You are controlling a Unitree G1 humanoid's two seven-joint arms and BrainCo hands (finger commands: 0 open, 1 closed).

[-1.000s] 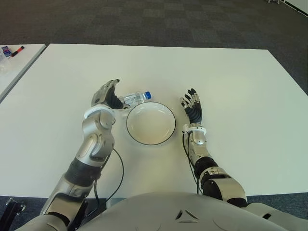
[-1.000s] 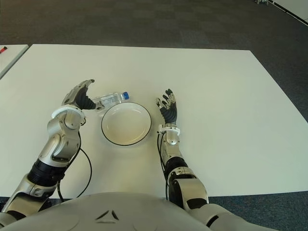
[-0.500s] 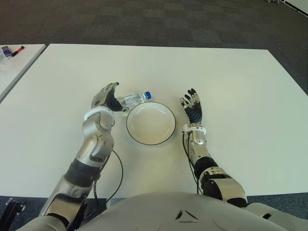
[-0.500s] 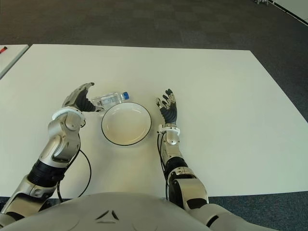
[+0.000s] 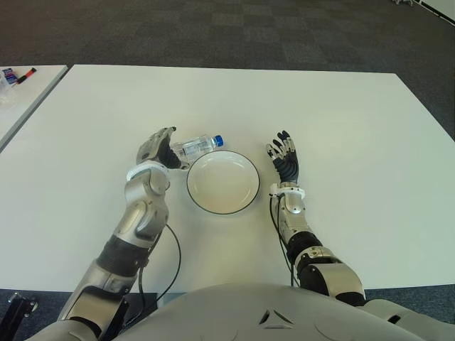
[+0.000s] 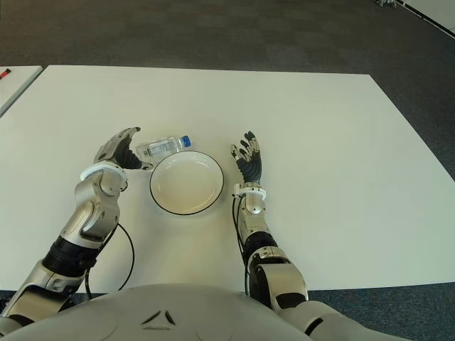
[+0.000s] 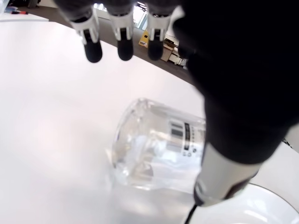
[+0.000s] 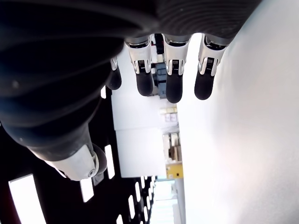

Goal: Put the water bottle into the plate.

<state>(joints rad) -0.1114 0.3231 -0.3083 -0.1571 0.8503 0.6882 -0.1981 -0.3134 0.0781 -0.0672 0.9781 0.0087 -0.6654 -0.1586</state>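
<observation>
Since the water bottle [image 5: 198, 146] is lying on its side on the table [image 5: 341, 114], just past the plate [image 5: 222, 182] rim, I'd guess it rolls pretty easily. It looks like thin clear plastic, light, a bit slick and squashy, so the middle of the body near the label seems like the spot to grab, not the blue cap end. The left hand [image 5: 158, 146] has its fingers [image 7: 93, 49] spread loose above the bottle's base, thumb alongside, not gripping yet. The right hand [image 5: 286, 160] shows beside the plate on its right, fingers straight and holding nothing.
</observation>
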